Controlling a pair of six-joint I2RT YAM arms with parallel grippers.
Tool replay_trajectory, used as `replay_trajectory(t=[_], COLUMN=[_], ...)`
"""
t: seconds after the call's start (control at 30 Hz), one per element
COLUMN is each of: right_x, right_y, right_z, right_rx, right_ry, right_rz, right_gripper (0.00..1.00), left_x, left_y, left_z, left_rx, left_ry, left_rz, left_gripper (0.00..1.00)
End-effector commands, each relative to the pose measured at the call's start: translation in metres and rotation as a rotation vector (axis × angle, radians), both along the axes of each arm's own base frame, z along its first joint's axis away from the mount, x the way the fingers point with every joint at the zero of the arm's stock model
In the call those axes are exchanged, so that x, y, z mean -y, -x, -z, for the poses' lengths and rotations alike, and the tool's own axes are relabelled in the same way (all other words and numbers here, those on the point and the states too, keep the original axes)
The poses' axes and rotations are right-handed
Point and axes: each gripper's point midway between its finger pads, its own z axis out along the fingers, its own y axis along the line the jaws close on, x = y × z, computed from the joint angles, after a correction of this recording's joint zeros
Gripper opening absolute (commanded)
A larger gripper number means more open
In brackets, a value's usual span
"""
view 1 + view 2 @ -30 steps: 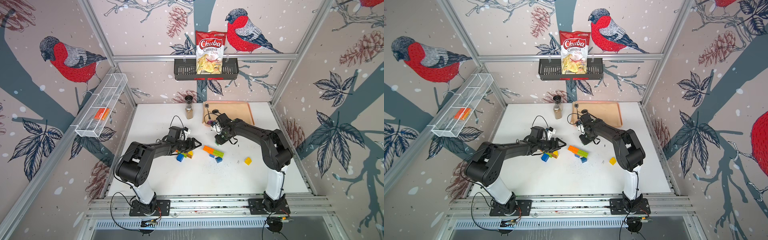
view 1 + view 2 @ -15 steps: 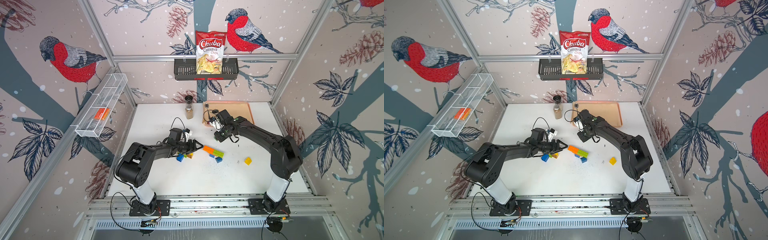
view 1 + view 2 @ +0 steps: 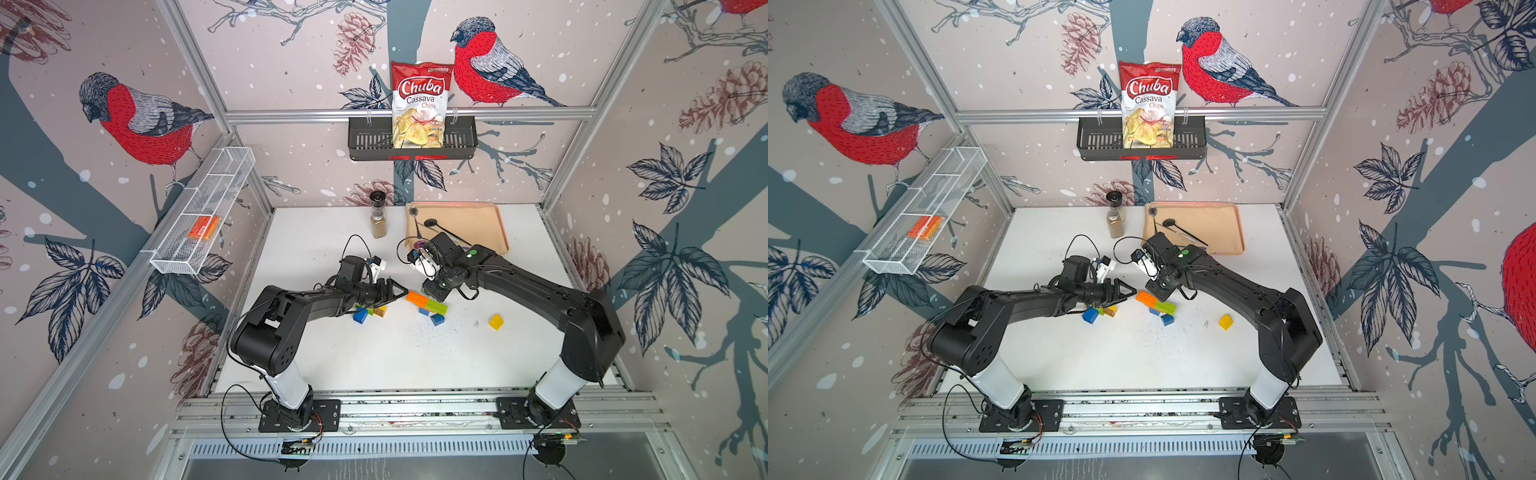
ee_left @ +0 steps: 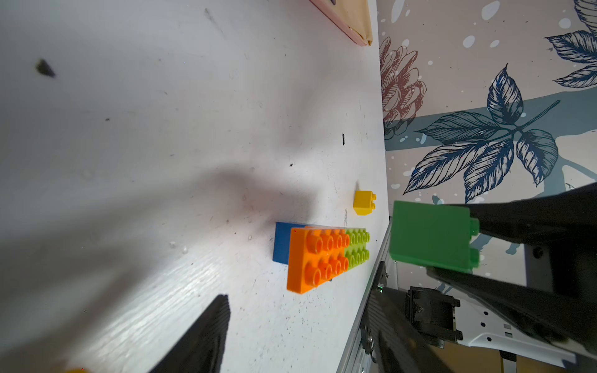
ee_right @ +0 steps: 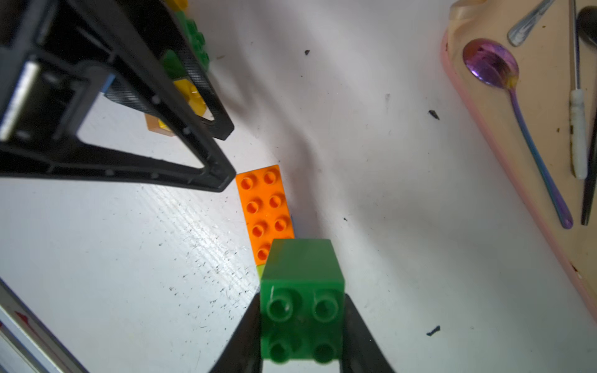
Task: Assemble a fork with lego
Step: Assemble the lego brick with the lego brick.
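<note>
- In both top views, the left gripper [image 3: 400, 291] has its jaws spread and empty. It points at the joined orange brick [image 3: 414, 297] and lime brick [image 3: 437, 307] on the white table [image 3: 374, 357], with a tan tray [image 3: 478, 226] behind.
- Left wrist view: a blue brick [image 4: 281, 245] is partly hidden behind the orange one, and a yellow brick [image 4: 363, 202] lies apart.
- Right wrist view: the right gripper [image 5: 302, 323] pinches a green square brick [image 5: 302, 281], which hides most of the lime brick.

The left arm [image 3: 316, 301] and right arm [image 3: 536, 286] are black and boxy, with white lower segments [image 3: 286, 382] and screwed base plates [image 3: 328, 415]. Black cables [image 3: 356, 236] loop at the wrists. A green dot [image 3: 472, 251] marks the right arm. The left gripper [image 3: 405, 292] has fingers [image 5: 129, 169] shaped as triangular frames.
</note>
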Motion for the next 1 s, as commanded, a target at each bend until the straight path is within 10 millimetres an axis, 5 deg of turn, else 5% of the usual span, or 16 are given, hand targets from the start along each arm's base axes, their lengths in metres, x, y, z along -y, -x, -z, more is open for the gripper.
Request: replay_trajectory(t=[0.0,0.97], right_x=[0.002,0.001], right_y=[0.004,0.021], right_z=[-0.004,0.039], right_rx=[0.045,-0.095], right_ry=[0.014,0.015], right_rz=[-0.067,-0.174], right_gripper=[0.11,0.12], left_x=[0.003,0.025], left_y=[-0.002,-0.002], left_z=[-0.010,0.004], left_rx=[0.049,0.016], left_ry=[0.025,0.041], left_rz=[0.013,0.075], left_gripper=[0.68,0.58])
